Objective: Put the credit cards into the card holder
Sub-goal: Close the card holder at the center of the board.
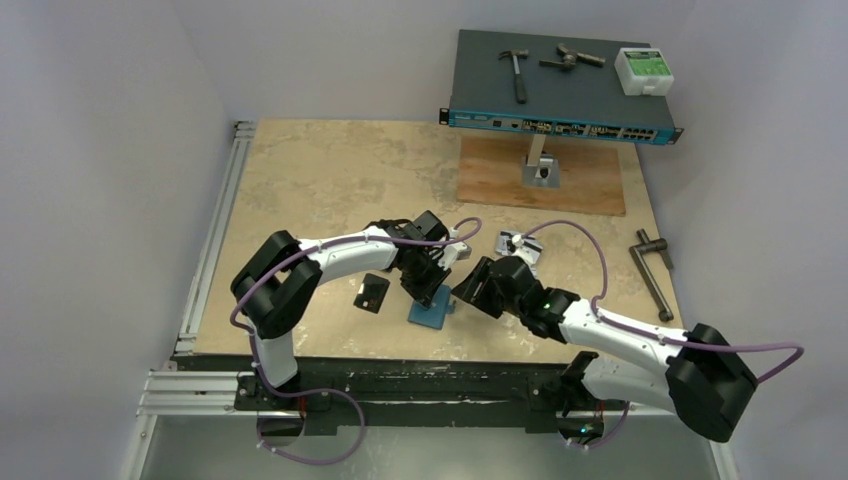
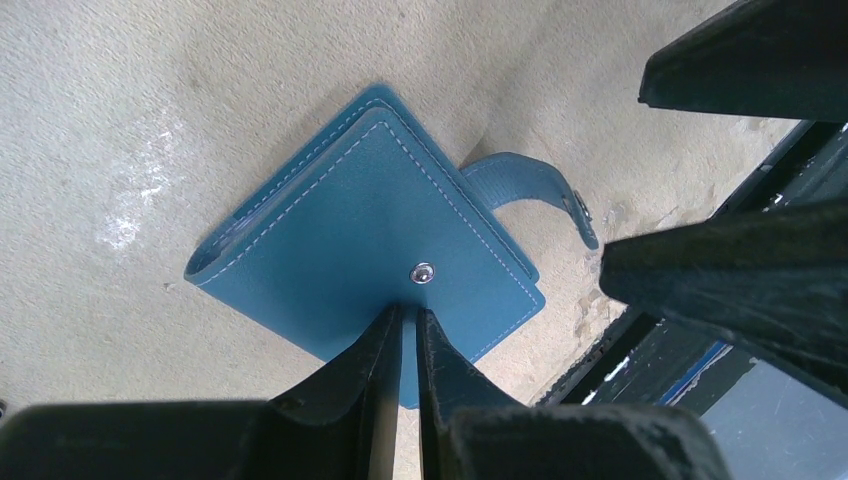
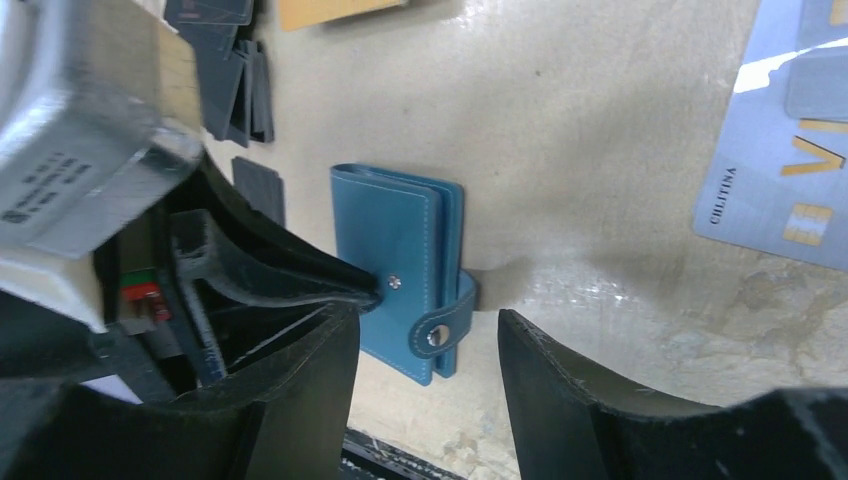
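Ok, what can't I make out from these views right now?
- Inside the card holder: folded closed in both wrist views, so any cards in it are hidden.
- The left gripper: its own fingers hide whether they pinch only the cover.
- The orange card and silver card: cut off by the right wrist view's edges.
- The black cards: too small in the top view to count.

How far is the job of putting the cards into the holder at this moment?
Done: only the strap is unsnapped; the card holder is folded shut, no card seen inside. In hand: the left gripper, jaws nearly closed, touches its cover; the right gripper, jaws open, is at the strap. Left: open it and insert the credit cards lying on the table.
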